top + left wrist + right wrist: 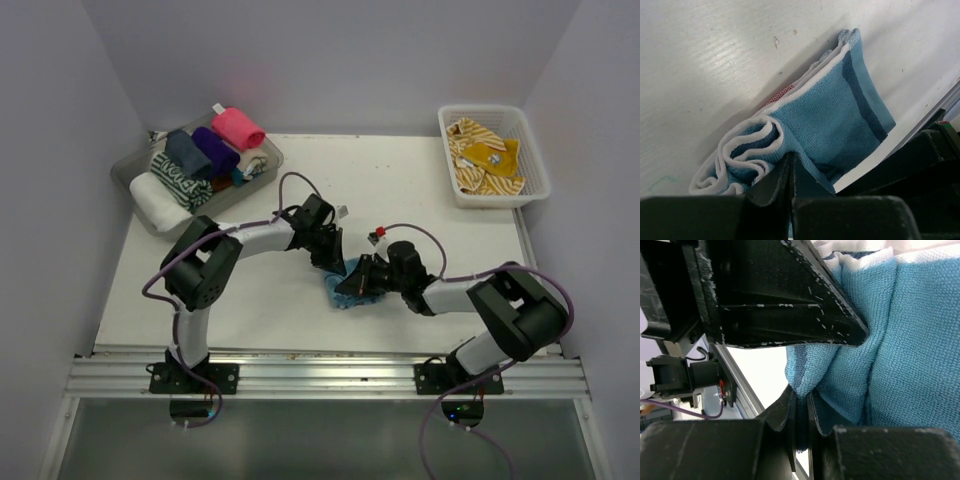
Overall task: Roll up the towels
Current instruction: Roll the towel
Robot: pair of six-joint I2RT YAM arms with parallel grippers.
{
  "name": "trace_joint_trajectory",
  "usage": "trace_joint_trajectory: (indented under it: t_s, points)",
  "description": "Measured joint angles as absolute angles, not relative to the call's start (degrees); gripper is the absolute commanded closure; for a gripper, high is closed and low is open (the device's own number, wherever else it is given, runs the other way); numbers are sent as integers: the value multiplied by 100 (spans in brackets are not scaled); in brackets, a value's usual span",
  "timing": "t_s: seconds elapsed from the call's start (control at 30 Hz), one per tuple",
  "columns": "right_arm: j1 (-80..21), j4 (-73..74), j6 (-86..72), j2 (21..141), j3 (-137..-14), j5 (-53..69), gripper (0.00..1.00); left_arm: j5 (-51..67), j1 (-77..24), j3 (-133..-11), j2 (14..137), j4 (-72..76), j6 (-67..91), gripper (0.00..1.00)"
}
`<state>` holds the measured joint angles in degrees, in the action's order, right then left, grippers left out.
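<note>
A light blue towel (345,292) with a white edge and a dark band lies partly rolled near the table's front middle, between both grippers. My left gripper (335,265) comes at it from the far left. In the left wrist view its jaws (790,159) are shut, and a thin ridge of the towel (840,115) is pinched at their tips, beside the rolled white-edged end. My right gripper (362,278) is at the towel's right side. In the right wrist view it (807,395) is shut on a hanging fold of the towel (920,340).
A clear tray (135,170) at the back left holds several rolled towels, among them a pink one (238,127) and a purple one (215,150). A white lattice basket (530,150) at the back right holds mustard-yellow striped towels (485,160). The metal rail (330,375) runs along the front edge.
</note>
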<state>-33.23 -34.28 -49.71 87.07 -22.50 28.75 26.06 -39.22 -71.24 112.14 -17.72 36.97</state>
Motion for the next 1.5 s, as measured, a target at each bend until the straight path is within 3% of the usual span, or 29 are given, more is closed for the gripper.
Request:
trace_joint_trajectory:
  t_s: [0.03,0.13,0.27,0.47,0.67,0.8,0.97,1.5]
  points:
    - [-3326,-3422,-4969,8707,-2233,2877,79,2641,-3948,-7124,11284,-1745,3693,99]
    - [-3323,-3277,-4901,8646,-2209,2849,58,2705,-3970,-7146,11354,-1710,3682,99]
    - [-3332,-2386,-4543,7953,-2257,2526,48,2729,-3986,-7183,11399,-1695,3680,99]
    - [-3336,-519,-3841,6615,-2777,1590,45,2797,-3983,-7183,11441,-1619,3684,100]
    - [-4064,1024,-3232,6230,-3509,213,53,2858,-3983,-7144,11454,-1509,3693,100]
    - [-5433,1754,-2735,6744,-4488,-950,55,2884,-3990,-7135,11467,-1457,3695,100]
    - [-6449,2049,-2185,7933,-5446,-1994,55,2923,-3992,-7135,11487,-1428,3699,100]
    - [-6873,2469,-1603,9317,-5610,-3586,50,3009,-3992,-7188,11555,-1431,3706,100]
